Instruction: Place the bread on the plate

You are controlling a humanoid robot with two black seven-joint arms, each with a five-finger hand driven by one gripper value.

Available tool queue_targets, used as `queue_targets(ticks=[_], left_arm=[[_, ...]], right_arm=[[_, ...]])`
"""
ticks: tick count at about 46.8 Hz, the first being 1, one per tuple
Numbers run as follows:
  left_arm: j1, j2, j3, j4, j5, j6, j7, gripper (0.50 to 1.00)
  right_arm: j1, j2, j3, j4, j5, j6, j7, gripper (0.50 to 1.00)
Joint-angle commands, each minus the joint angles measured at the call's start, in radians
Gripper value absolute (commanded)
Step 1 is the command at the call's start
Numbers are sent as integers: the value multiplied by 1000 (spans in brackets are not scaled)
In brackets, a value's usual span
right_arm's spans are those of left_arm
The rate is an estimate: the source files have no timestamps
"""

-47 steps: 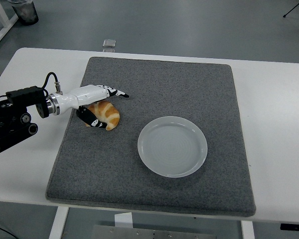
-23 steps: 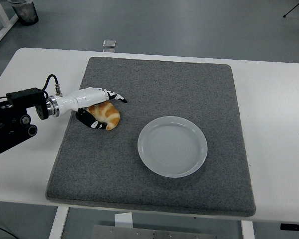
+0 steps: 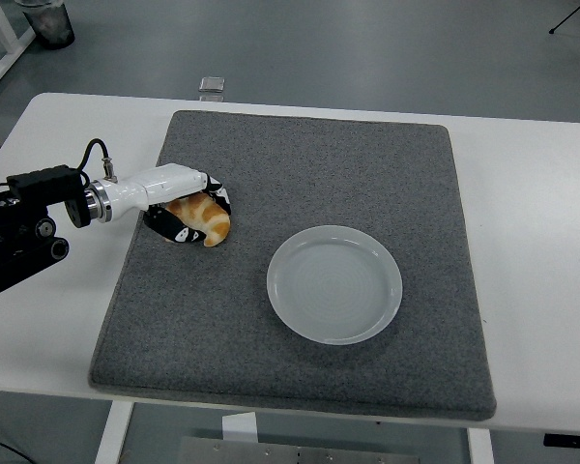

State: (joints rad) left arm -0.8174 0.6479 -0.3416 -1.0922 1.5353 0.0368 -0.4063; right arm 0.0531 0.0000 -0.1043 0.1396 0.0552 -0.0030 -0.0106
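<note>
Head view: the left hand (image 3: 186, 205) comes in from the left edge on a black arm w/ a white forearm section, reaching over the left part of the grey mat (image 3: 300, 377). Its fingers are curled down over the bread (image 3: 204, 220), thumb and lower fingers under/at the near-left side of it, upper fingers wrapped across the far side, so the hand is closed around the bread. The bread is a golden-orange, croissant-like piece w/ paler stripes, lying on the mat's left side near its left edge; whether it is lifted off the mat or resting on it can't be told from this angle. The plate (image 3: 334, 284) is a pale round dish sitting on the mat approx. in the middle, to the right of and nearer than the bread, well apart from it, nothing on it. The mat lies flat on the white table (image 3: 541, 242), covering most of the centre. The right hand isn't in the pic. Past the table's far edge, on the grey floor, a small pale rectangular object (image 3: 212, 85) sits near the mat's top-left corner, and a dark bin (image 3: 46, 21) shows at the top left
</note>
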Motion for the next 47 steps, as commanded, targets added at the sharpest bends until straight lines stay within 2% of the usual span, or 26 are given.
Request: queue_targets(ticks=[1, 11, 31, 40, 47], left_arm=[[-3, 3, -7, 0, -1, -1, -2, 500], [-60, 52, -10, -9, -9, -1, -2, 500], [-276, 141, -10, -12, -80, -21, -9, 500], [-331, 157, -10, -22, -86, -77, -9, 500], [-342, 157, -11, -61, -89, -87, -9, 500]], right_arm=[[1, 0, 0, 0, 0, 0, 0, 952], [1, 0, -2, 0, 0, 0, 0, 952], [1, 0, 0, 0, 0, 0, 0, 952], [-1, 0, 0, 0, 0, 0, 0, 952], [1, 0, 0, 0, 0, 0, 0, 954]])
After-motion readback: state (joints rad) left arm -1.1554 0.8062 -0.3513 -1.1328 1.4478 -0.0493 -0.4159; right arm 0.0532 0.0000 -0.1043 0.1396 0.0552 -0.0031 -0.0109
